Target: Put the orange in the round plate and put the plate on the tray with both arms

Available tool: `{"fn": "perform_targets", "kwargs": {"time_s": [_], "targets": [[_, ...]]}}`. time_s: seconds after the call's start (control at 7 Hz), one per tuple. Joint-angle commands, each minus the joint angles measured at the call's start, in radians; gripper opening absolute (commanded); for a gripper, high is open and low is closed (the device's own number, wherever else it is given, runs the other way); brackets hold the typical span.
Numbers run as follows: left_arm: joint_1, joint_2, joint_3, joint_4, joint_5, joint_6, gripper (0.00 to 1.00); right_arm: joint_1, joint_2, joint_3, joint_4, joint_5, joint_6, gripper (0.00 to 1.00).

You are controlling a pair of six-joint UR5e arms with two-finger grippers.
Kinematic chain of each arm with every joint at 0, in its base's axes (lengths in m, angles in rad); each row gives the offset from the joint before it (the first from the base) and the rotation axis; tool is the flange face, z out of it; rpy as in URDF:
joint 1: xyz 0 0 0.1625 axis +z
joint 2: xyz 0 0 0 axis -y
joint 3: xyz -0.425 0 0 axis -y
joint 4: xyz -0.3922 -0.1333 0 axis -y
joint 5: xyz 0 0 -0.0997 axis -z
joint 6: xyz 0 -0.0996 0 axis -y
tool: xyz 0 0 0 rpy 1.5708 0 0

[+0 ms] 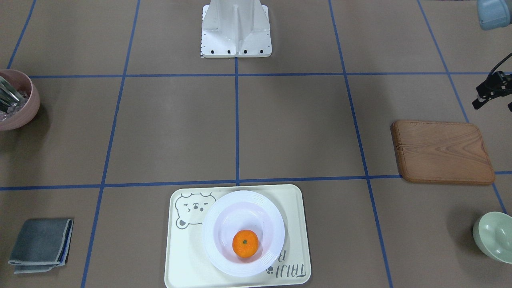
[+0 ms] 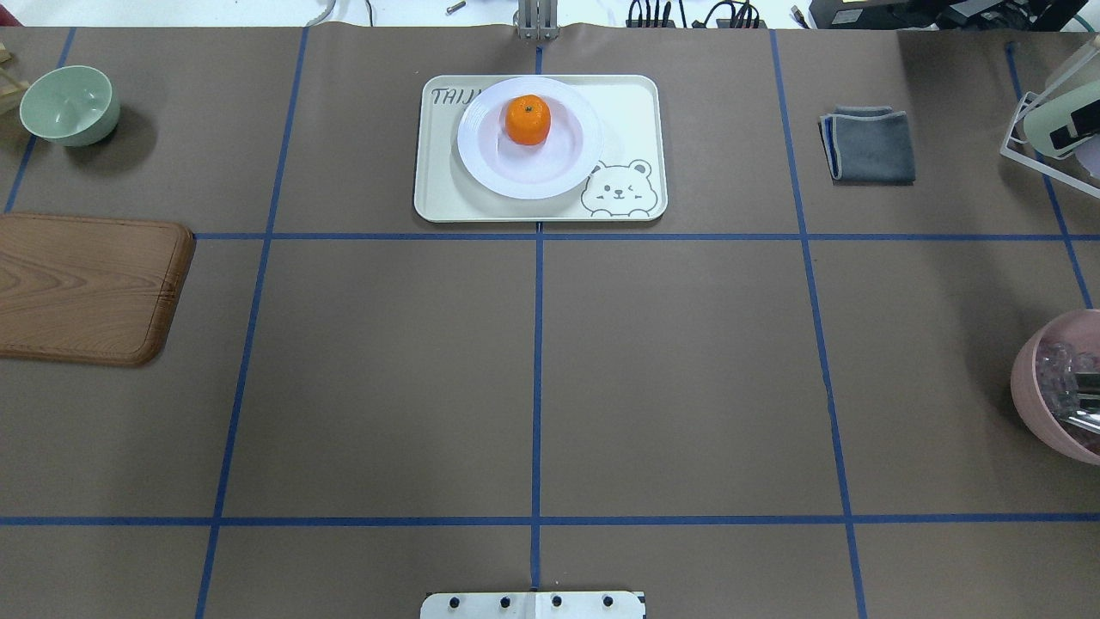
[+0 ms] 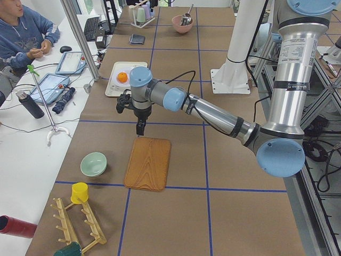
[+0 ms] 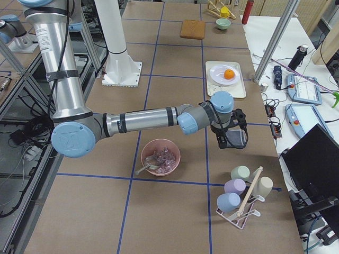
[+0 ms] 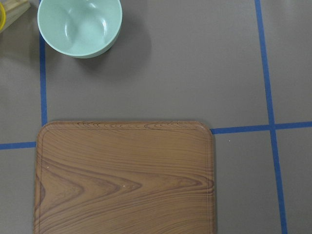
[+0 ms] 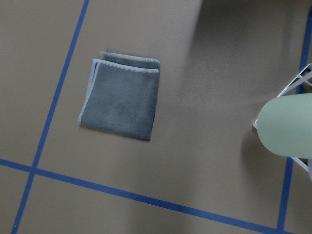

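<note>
The orange (image 1: 245,243) lies in the sunken centre of the white round plate (image 1: 224,256), and the plate stands on the cream bear tray (image 1: 182,264), covering part of its lettering. The overhead view shows the same orange (image 2: 528,119), plate (image 2: 516,176) and tray (image 2: 632,112). Neither gripper touches them. My left gripper (image 1: 494,106) hangs at the frame's edge above the table beside the wooden board, its fingers spread and empty. My right gripper (image 4: 226,142) hovers over the grey cloth, far from the tray; it is open.
A brown wooden board (image 2: 82,288) and a pale green bowl (image 2: 69,103) lie on my left side. A folded grey cloth (image 2: 870,144), a pink bowl (image 2: 1061,387) with utensils and a cup rack (image 4: 241,196) are on my right. A person (image 3: 21,32) sits beyond the table.
</note>
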Motion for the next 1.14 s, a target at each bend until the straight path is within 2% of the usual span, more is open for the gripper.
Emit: {"fn": "perform_targets", "kwargs": {"time_s": [0.0, 0.57, 0.71, 0.86, 1.0], "targets": [[-0.024, 0.001, 0.009, 0.034, -0.009, 0.028, 0.97, 0.036, 0.066, 0.005, -0.19, -0.034, -0.16, 1.0], [-0.033, -0.001, 0.019, 0.037, -0.009, 0.028, 0.98, -0.03, 0.061, -0.007, -0.183, -0.066, -0.151, 1.0], [-0.03, -0.005, 0.013, 0.064, -0.009, 0.028, 0.98, -0.057, 0.066, -0.009, -0.182, -0.068, -0.147, 1.0], [-0.034, -0.054, 0.002, 0.145, -0.007, 0.029, 0.98, -0.067, 0.069, -0.007, -0.181, -0.066, -0.143, 1.0], [-0.038, -0.047, -0.006, 0.169, -0.007, 0.081, 0.98, -0.073, 0.07, -0.004, -0.181, -0.065, -0.142, 1.0]]}}
